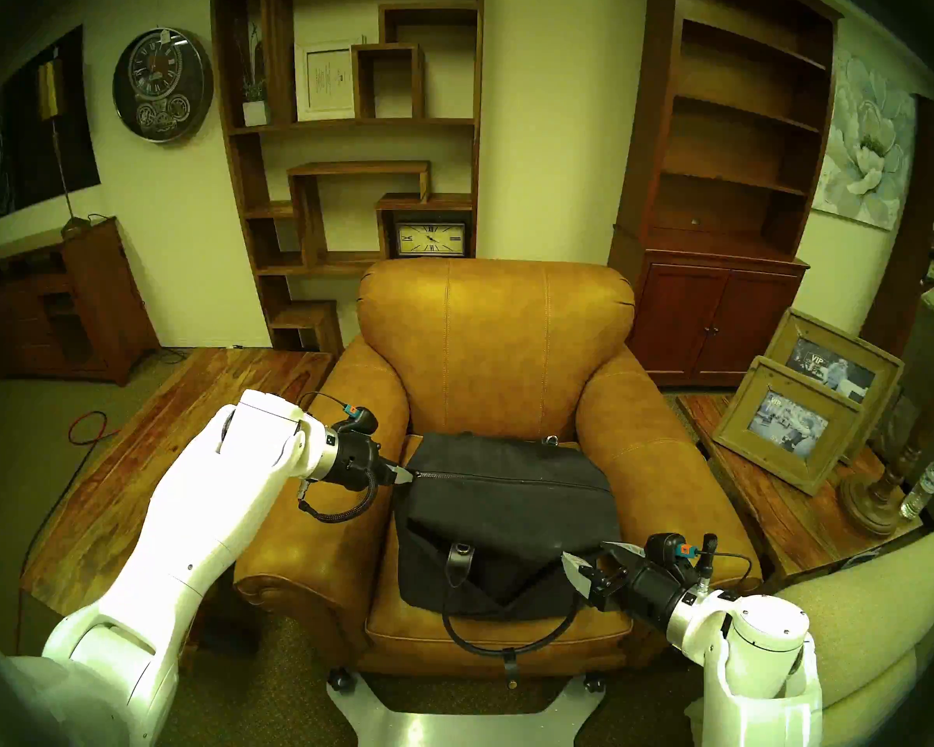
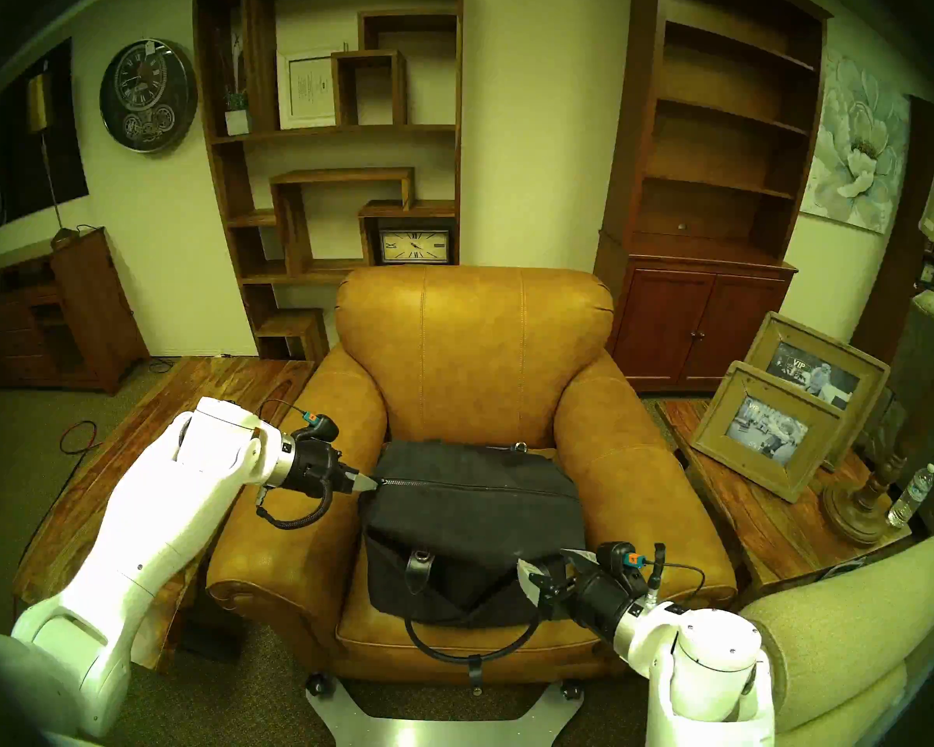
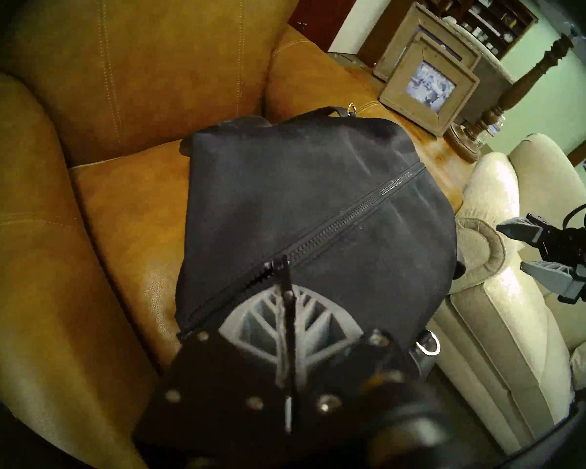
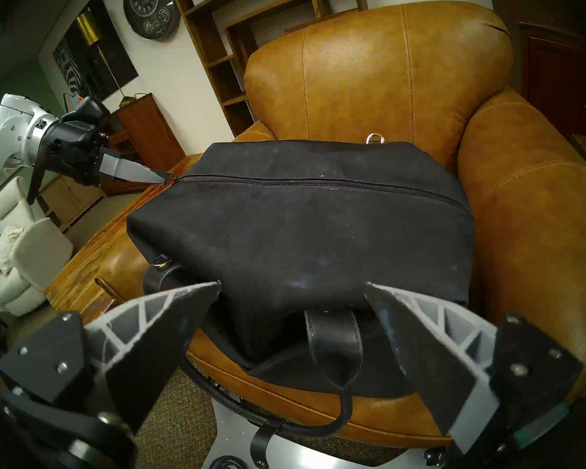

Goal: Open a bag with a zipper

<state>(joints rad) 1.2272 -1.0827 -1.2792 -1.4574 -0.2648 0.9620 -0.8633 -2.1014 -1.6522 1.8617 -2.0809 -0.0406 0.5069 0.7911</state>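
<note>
With its jaws pressed together on the pull tab (image 3: 286,289), the left gripper (image 1: 404,475) sits at the left end of the zipper (image 1: 502,478). From that pinch point the zipper runs closed along the top of the bag (image 1: 508,519), away from the jaws. The bag rests on the seat of the armchair (image 1: 486,341). The right gripper (image 1: 597,560) has its jaws spread, holding nothing; the bag's near right corner and a leather strap (image 4: 332,333) lie just ahead of the gap between them.
</note>
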